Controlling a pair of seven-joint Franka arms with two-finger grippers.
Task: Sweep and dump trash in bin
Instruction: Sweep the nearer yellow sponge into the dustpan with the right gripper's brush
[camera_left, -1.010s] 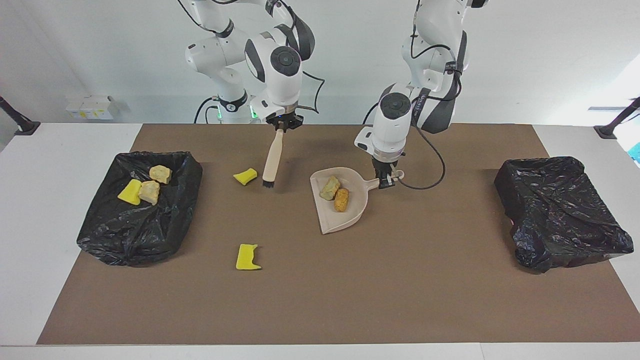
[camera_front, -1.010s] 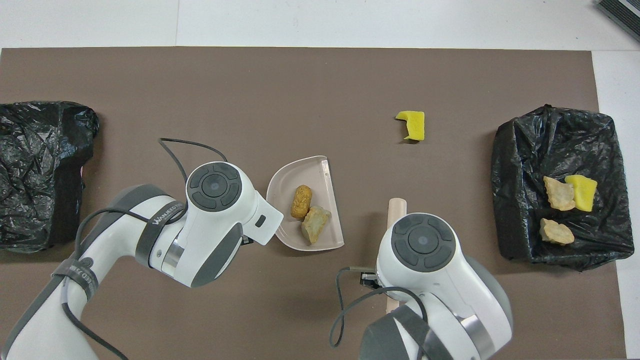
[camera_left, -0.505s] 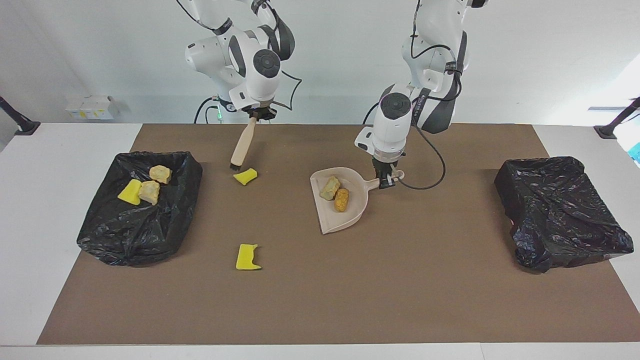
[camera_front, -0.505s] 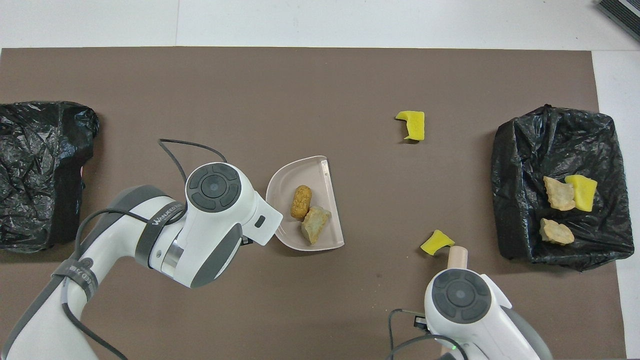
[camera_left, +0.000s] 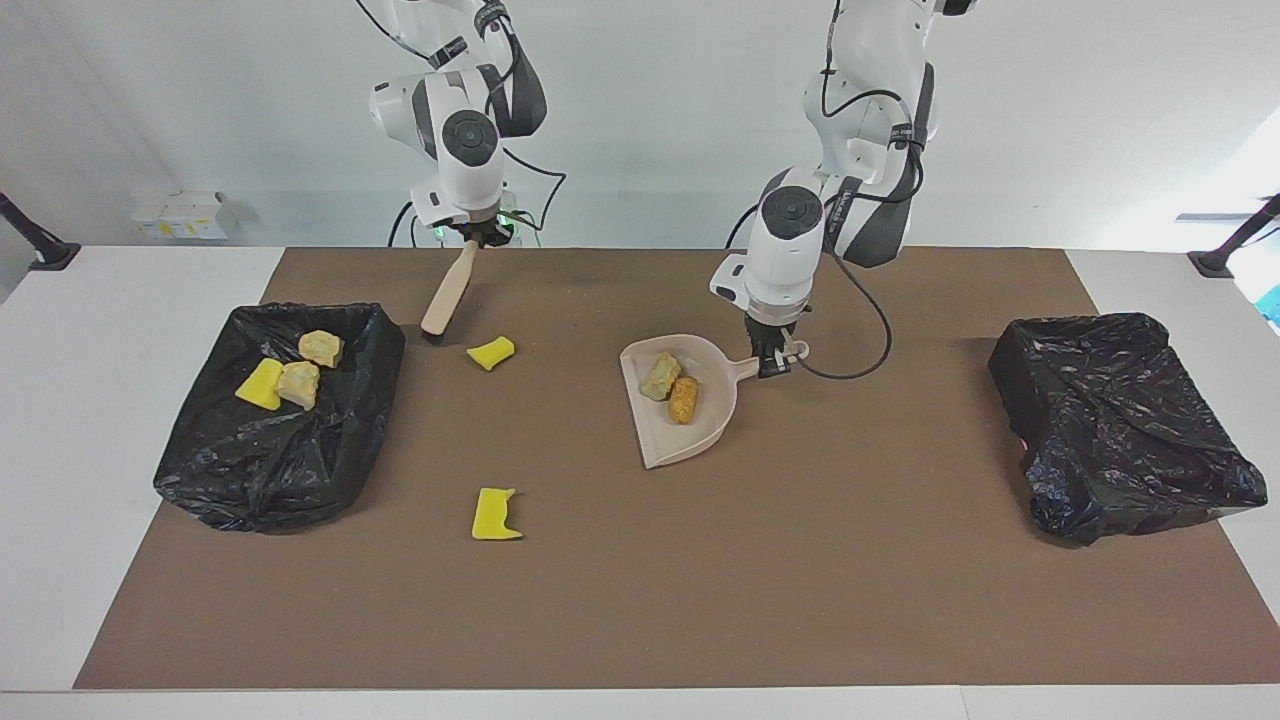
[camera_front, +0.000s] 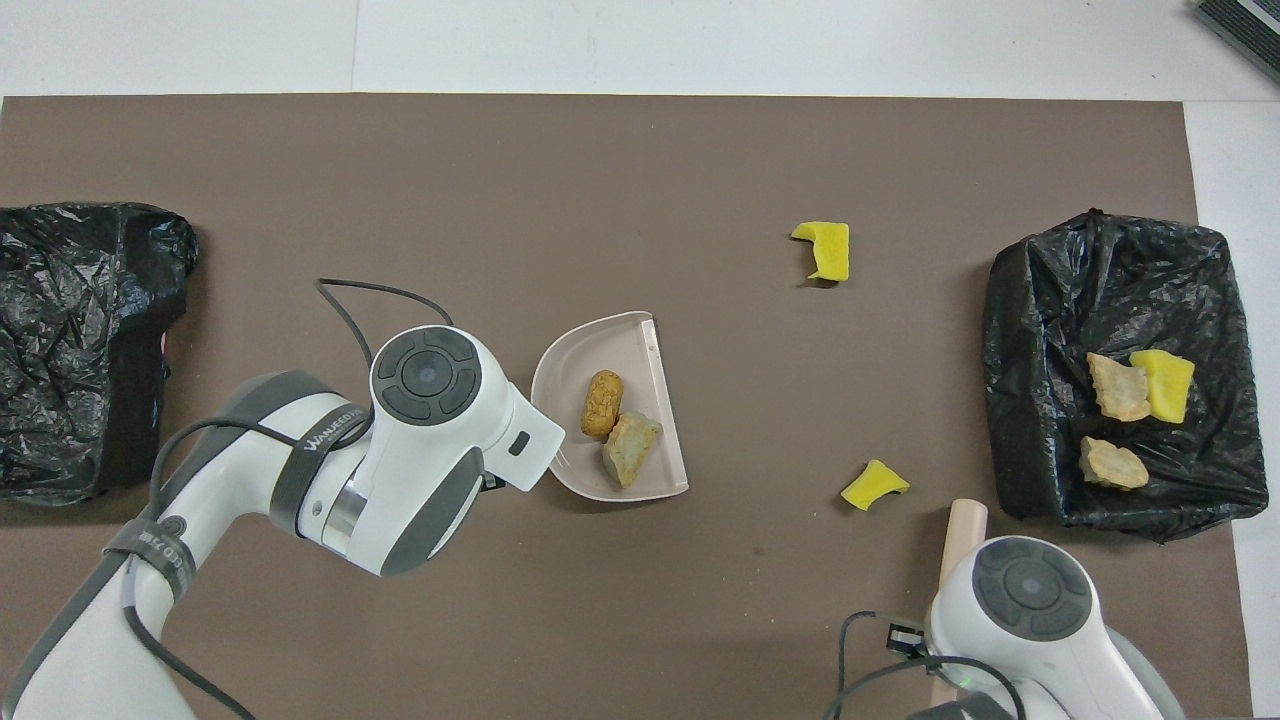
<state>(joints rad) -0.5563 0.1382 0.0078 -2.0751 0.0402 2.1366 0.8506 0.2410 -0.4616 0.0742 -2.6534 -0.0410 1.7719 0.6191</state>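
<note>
My left gripper (camera_left: 773, 362) is shut on the handle of the beige dustpan (camera_left: 700, 430), which rests on the mat and holds two lumps of trash (camera_left: 660, 375) (camera_left: 684, 398). My right gripper (camera_left: 472, 240) is shut on the beige hand brush (camera_left: 446, 290). The brush hangs slanted, its bristle end low between a yellow sponge scrap (camera_left: 491, 352) and the open bin (camera_left: 230, 480). Another yellow scrap (camera_left: 496, 514) lies farther from the robots. Three scraps (camera_left: 298, 384) lie in that bin. From overhead I see the dustpan (camera_front: 575, 370), both loose scraps (camera_front: 873, 484) (camera_front: 826, 249) and the brush handle (camera_front: 962, 530).
A second black-bagged bin (camera_left: 1120, 420) stands at the left arm's end of the brown mat (camera_left: 800, 580). A cable (camera_left: 870, 340) loops from the left arm's wrist beside the dustpan handle.
My right arm has carried the brush over the nearer yellow scrap toward the right arm's end, to between that scrap and the bin. The left arm and dustpan have not moved.
</note>
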